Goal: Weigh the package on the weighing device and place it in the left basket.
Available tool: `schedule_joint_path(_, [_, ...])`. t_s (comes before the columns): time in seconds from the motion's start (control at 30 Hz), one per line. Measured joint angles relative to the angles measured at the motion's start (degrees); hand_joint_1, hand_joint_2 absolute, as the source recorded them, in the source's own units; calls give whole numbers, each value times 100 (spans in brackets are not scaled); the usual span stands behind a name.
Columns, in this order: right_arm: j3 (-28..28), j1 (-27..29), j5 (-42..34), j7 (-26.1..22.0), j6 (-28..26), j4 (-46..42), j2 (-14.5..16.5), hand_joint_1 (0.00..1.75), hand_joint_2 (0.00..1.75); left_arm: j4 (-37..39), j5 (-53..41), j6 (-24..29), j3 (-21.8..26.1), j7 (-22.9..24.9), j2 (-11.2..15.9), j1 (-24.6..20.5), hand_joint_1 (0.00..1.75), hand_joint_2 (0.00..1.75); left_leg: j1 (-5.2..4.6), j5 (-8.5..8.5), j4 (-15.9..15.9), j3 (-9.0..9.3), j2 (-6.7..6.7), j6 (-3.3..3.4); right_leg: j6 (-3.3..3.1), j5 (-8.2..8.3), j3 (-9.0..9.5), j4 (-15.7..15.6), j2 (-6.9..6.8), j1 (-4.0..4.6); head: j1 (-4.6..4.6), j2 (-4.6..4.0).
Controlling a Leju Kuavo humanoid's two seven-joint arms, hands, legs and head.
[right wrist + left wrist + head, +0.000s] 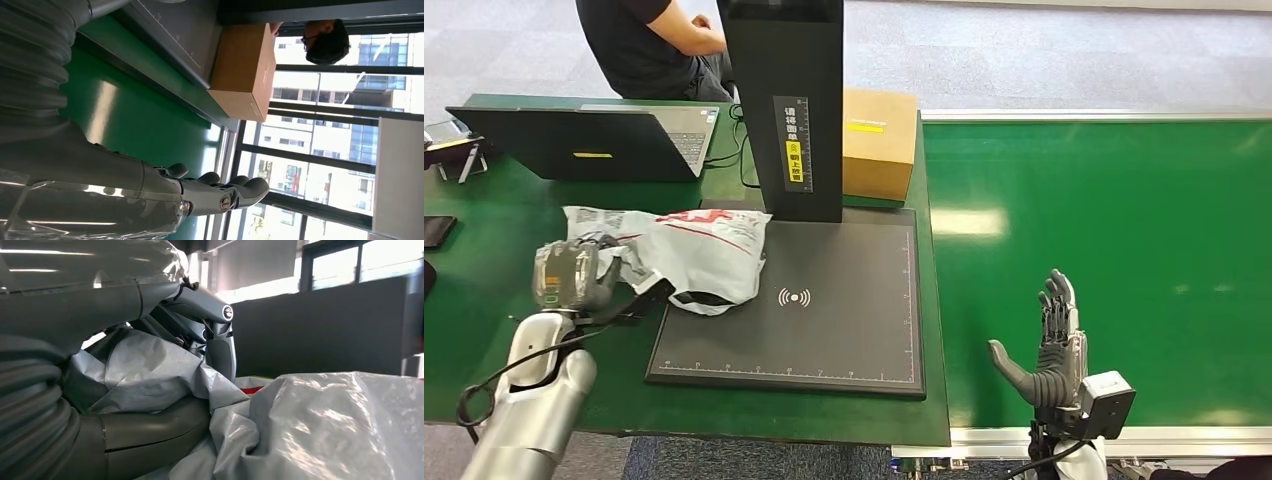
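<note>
The left hand (574, 275) grips the grey package (686, 252) by its left end. The package lies partly on the dark weighing device (824, 320), partly on the green table (484, 270). The right hand (1046, 350) hovers over the green conveyor (1124, 240), fingers spread, holding nothing. A cardboard box (879, 140) stands behind the device.

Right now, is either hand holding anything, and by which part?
The left hand grips the package by its crumpled left end. The right hand holds nothing.
</note>
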Motion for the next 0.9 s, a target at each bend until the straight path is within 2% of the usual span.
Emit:
schedule_joint_path(0.23, [-74, 13, -98, -10, -92, 5, 0, 0, 175, 778, 117, 126, 1022, 394, 460, -262, 175, 175, 1, 0, 0, 0, 3, 0, 0, 0, -2, 1, 2, 1, -1, 0])
schedule_joint_path(0.37, [-80, 21, -106, -13, -118, 5, 0, 0, 175, 1089, 146, 239, 1415, 449, 629, -321, 175, 175, 1, 0, 0, -1, 1, 0, 0, 0, -2, 0, 0, 0, -1, 0])
schedule_joint_path(0.73, [-81, 23, -109, -13, -119, 5, 6, 0, 175, 1367, 146, 280, 1635, 459, 695, -370, 175, 175, -1, 0, 0, -3, 1, 0, 0, 0, -2, -1, 1, -1, 0, 0])
schedule_joint_path(0.9, [-84, 31, -117, -13, -192, 5, 8, 0, 175, 1479, 114, 460, 1786, 765, 734, -399, 175, 175, 1, -1, 0, -3, 5, -1, -1, 0, -4, 1, 7, 1, -1, 0])
